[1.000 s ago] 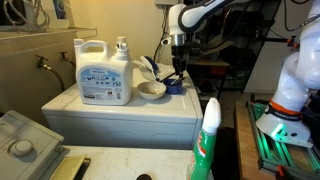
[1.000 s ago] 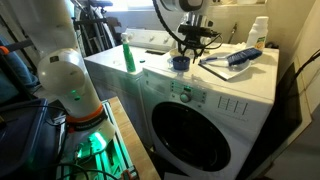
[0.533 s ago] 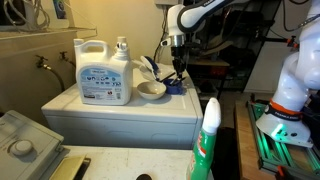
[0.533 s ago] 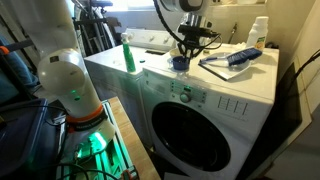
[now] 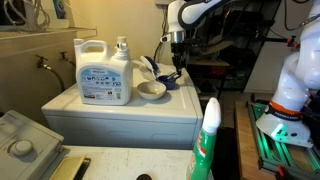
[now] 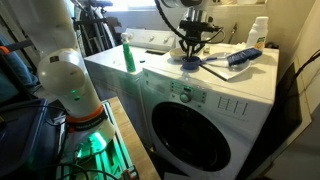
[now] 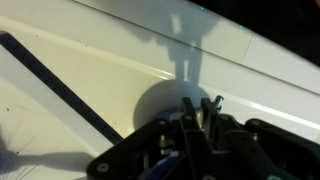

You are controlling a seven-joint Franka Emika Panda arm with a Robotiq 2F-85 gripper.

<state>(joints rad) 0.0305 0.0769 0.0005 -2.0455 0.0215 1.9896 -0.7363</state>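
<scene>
hand (image 6: 190,53) grips thin thing in blue cap (image 6: 189,60) — above washer (image 6: 158,72)

- The cap (image 6: 190,58) is a small, round, dark blue cup, like the measuring cap of a detergent bottle.
- It sits upright below the fingers of the gripper (image 6: 190,54), which close on a thin thing standing in it.
- It is right at the white top of the washing machine (image 6: 160,72), near the front edge; whether it touches the top cannot be told.
- In an exterior view the cap (image 5: 173,81) shows low under the gripper.
- In the wrist view the fingers hide most of it.
</scene>
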